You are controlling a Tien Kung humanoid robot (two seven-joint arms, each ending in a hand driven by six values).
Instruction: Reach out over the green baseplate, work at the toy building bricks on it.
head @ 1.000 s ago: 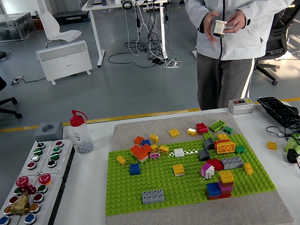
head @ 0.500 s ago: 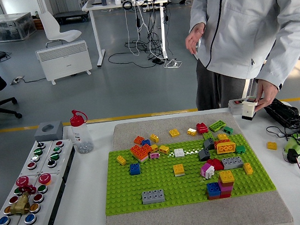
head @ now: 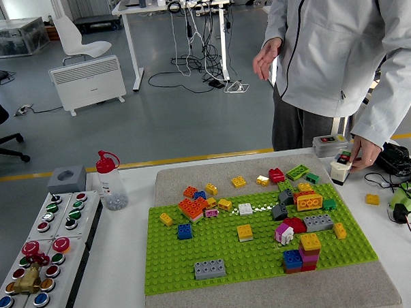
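Green baseplate (head: 230,258): lying on a grey mat at table centre, studded side up.

Toy bricks: sitting scattered over the plate. Orange cluster (head: 193,208) at 10 o'clock; grey brick (head: 209,268) at 7 o'clock; stacked tower (head: 308,250) at 4 o'clock; red and green pieces beyond the far edge at 1 o'clock.

Robot hands: neither is showing in the head view, so their opening cannot be told.

Person's hand (head: 364,154): resting on a small white box (head: 339,170) at 2 o'clock, off the plate; the other hand is hanging free.

Handling note: likely best reaching in low from 6 o'clock, choosing an isolated brick such as the grey one, fingers closing on opposite side walls, while staying clear of the tower.
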